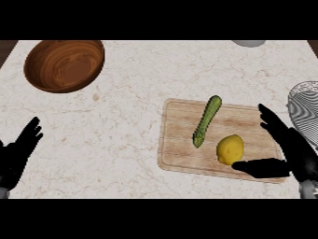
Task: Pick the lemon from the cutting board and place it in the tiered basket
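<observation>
A yellow lemon lies on the wooden cutting board, toward its near right part. My right hand is just to the lemon's right, open, its fingers stretched away over the board's right edge and its thumb lying below the lemon, close to it. The wire tiered basket shows at the right edge, partly cut off. My left hand rests open at the lower left, fingers up, far from the board.
A long green vegetable lies on the board, just left of and above the lemon. A brown wooden bowl stands at the far left. A pale grey object peeks in at the top edge.
</observation>
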Robot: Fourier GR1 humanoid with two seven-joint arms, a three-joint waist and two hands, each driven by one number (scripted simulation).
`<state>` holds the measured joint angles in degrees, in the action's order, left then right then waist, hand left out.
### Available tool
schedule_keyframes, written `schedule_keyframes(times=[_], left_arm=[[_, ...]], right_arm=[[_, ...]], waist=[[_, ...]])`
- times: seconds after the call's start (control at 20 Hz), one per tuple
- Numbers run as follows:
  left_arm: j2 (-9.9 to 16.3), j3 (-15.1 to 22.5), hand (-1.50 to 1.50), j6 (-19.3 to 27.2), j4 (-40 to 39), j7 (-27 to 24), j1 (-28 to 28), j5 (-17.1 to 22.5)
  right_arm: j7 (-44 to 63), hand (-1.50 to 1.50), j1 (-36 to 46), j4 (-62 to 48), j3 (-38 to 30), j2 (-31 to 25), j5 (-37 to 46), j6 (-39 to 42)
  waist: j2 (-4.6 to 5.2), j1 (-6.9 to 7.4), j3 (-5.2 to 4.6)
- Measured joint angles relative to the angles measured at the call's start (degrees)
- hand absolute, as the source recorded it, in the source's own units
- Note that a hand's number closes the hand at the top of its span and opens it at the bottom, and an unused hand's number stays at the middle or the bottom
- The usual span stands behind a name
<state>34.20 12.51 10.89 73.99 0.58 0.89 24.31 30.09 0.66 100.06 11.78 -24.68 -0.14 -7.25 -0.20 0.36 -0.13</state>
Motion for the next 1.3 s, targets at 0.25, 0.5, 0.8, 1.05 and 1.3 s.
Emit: schedule_keyframes(times=[0.25,0.5,0.8,1.05,1.3], left_arm=[[0.34,-1.84,0.00,-1.63,1.02,0.14,1.93,-0.35],[-0.05,-3.46,0.00,-2.46,2.24,2.00,1.95,-1.07],[-2.58,-4.46,0.00,-2.47,2.78,1.93,2.88,-3.94],[-3.94,-6.62,0.00,-4.44,2.92,2.93,3.04,-6.07],[-5.92,-8.61,0.00,-5.83,2.18,3.60,1.83,-8.36]], right_arm=[[12.01,-1.50,5.40,1.72,-0.96,-0.82,-3.42,4.81],[19.38,-1.50,6.02,3.05,-1.45,-1.85,-5.40,9.26],[22.76,-1.50,2.61,4.57,-2.68,-2.45,-4.36,12.43],[22.59,-1.50,0.02,5.13,-5.63,-1.02,-4.70,14.87],[19.89,-1.50,-2.41,4.08,-6.34,1.79,-3.55,17.23]], waist=[[0.11,0.01,0.08],[0.13,-0.18,0.11],[0.13,-0.32,0.12],[0.14,-0.39,0.13],[0.13,-0.40,0.16]])
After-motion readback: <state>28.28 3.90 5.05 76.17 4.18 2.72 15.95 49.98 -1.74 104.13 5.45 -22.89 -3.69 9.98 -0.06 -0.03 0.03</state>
